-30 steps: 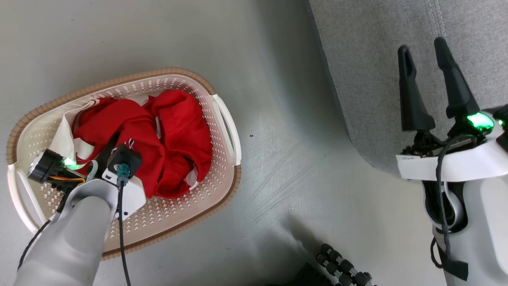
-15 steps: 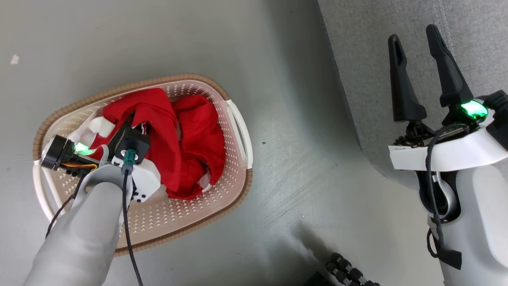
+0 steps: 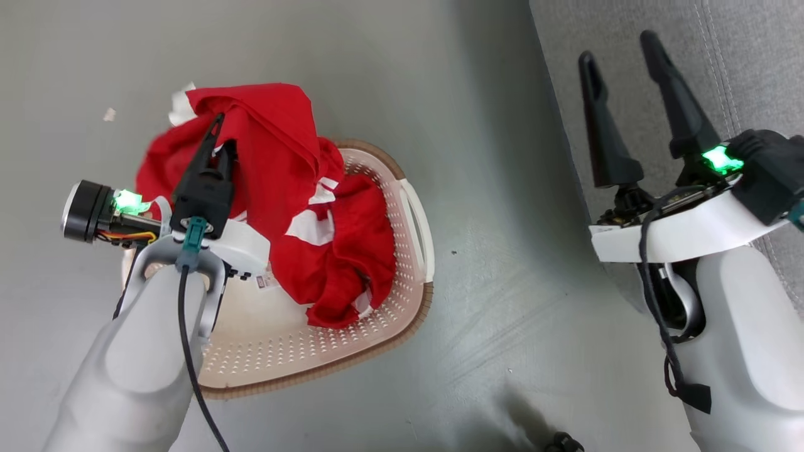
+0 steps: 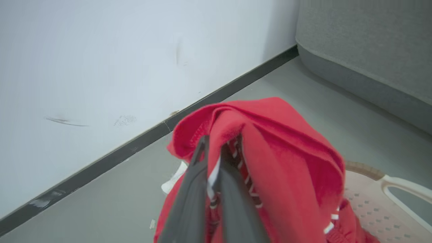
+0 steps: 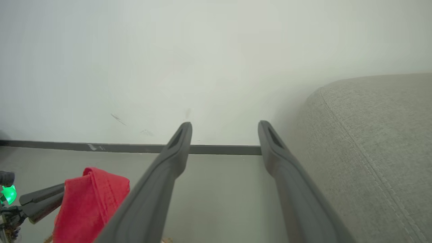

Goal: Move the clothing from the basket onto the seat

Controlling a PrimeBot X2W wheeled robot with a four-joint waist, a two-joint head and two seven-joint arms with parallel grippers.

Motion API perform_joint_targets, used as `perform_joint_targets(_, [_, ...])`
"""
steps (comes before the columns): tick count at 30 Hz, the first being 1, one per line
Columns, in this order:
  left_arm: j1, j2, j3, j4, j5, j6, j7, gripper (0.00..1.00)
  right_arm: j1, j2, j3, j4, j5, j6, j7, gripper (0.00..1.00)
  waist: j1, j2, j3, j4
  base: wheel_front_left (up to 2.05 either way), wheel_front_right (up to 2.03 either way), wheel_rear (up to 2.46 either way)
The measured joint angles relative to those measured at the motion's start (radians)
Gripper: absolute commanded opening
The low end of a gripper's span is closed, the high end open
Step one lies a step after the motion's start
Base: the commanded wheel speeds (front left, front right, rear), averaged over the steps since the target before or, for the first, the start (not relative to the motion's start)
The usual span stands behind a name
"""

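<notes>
Cloth, plastic, weave
The clothing is soft matt fabric; the basket smooth perforated plastic; the seat coarse woven upholstery.

Grey floor: basket sits on it, seat to my right, white scrap apart.

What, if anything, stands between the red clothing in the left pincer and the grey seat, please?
Nothing visible: bare grey floor separates the soft red white-panelled clothing, pinched in the left pincer, from the large grey woven-fabric seat. The open right pincer hangs at the seat's edge; the clothing's tail lies in the cream perforated basket.
</notes>
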State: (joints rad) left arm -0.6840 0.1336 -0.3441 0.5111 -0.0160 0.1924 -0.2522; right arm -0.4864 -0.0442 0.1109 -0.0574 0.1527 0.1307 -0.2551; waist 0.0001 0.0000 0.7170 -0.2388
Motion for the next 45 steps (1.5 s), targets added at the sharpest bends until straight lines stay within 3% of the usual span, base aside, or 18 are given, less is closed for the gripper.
perform_joint_targets(8, [0.059, 0.014, 0.032, -0.157, -0.019, 0.018, 0.0, 0.0, 0.001, -0.001, 0.009, 0.041, -0.034, 0.0, 0.0, 1.0, 0.0, 0.0, -0.073, 0.044, 0.0, 0.0, 0.0])
perform_joint_targets(18, [0.136, 0.023, 0.041, -0.276, -0.062, 0.004, 0.0, 0.0, 0.014, -0.024, 0.028, 0.09, -0.061, 0.0, 0.0, 1.0, -0.0001, 0.0, -0.183, 0.095, 0.0, 0.0, 0.0])
perform_joint_targets(29, [0.187, 0.06, 0.039, -0.321, -0.1, -0.079, 0.0, 0.0, 0.074, -0.063, 0.044, 0.134, -0.072, 0.0, 0.0, 1.0, 0.0, 0.0, -0.314, 0.14, 0.0, 0.0, 0.0])
perform_joint_targets(36, [0.223, 0.063, 0.041, -0.322, -0.134, -0.11, 0.0, 0.0, 0.114, -0.086, 0.068, 0.164, -0.071, 0.0, 0.0, 1.0, 0.0, 0.0, -0.387, 0.161, 0.0, 0.0, 0.0])
perform_joint_targets(45, [0.239, 0.072, 0.016, -0.314, -0.17, -0.184, 0.0, 0.0, 0.14, -0.141, 0.179, 0.215, -0.017, 0.0, 0.0, 1.0, -0.0001, 0.0, -0.495, 0.19, 0.0, 0.0, 0.0])
